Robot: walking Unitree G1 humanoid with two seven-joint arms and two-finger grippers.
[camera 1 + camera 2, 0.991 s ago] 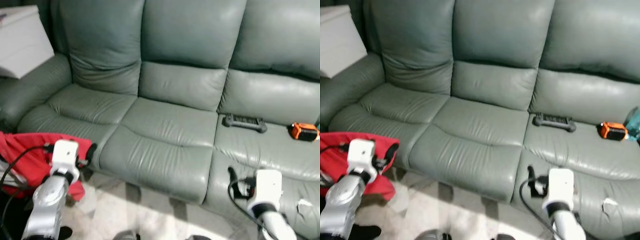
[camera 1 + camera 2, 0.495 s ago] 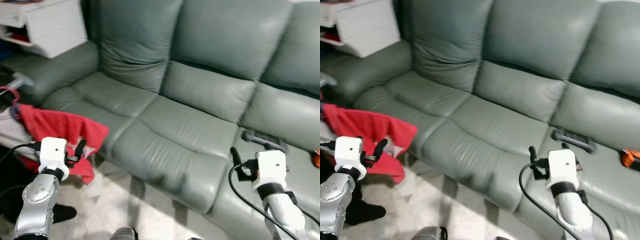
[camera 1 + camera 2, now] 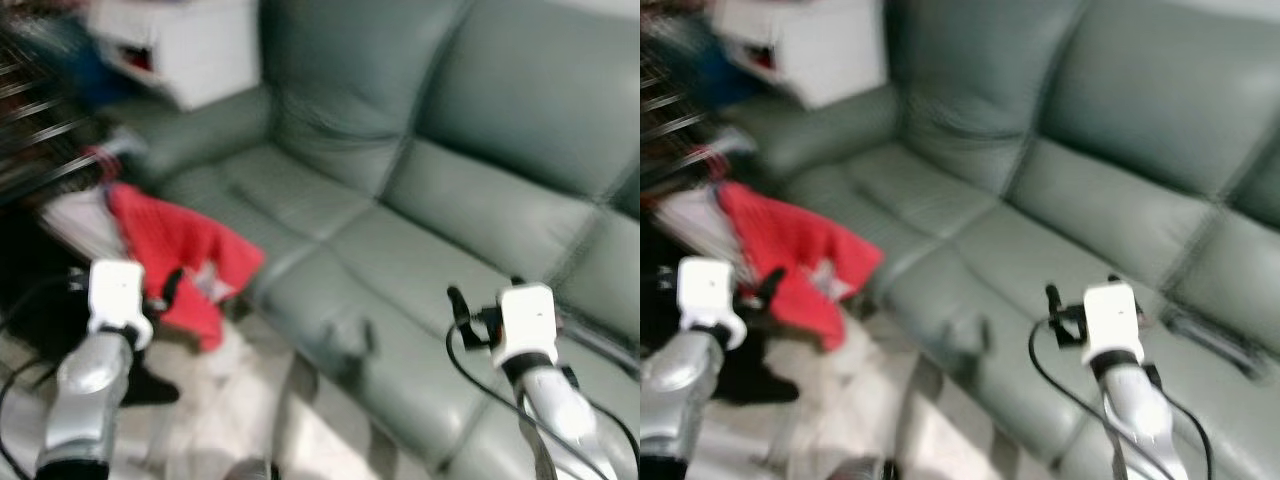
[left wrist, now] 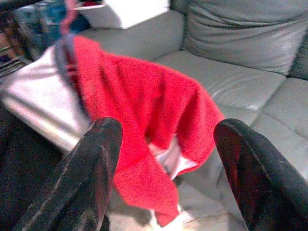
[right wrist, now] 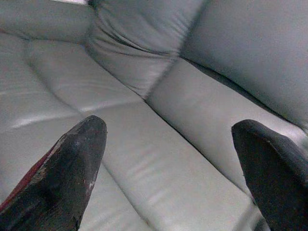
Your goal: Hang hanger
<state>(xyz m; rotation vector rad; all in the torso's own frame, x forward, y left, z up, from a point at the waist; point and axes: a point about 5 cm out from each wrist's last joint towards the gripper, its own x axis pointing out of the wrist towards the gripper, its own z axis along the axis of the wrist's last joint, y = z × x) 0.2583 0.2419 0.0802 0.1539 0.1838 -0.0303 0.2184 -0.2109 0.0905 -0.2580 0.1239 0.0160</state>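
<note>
Both arms are raised out front, left claw (image 4: 166, 159) and right claw (image 5: 168, 168) spread wide, gripping nothing. The left wrist view adds a pink hanger (image 4: 69, 14) hook — blurry, probably — atop the red garment (image 3: 180, 250) left of the sofa (image 3: 450, 200).

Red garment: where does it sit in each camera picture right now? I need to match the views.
Left eye view: red garment at left of middle, beside the left gripper, off the sofa's front edge.
Right eye view, left side, same spot.
Left wrist view, centre, seen between the open fingers.
Right wrist view: only a thin red sliver beside one finger, too little to identify.
Shared landmark: the grey-green sofa.
</note>
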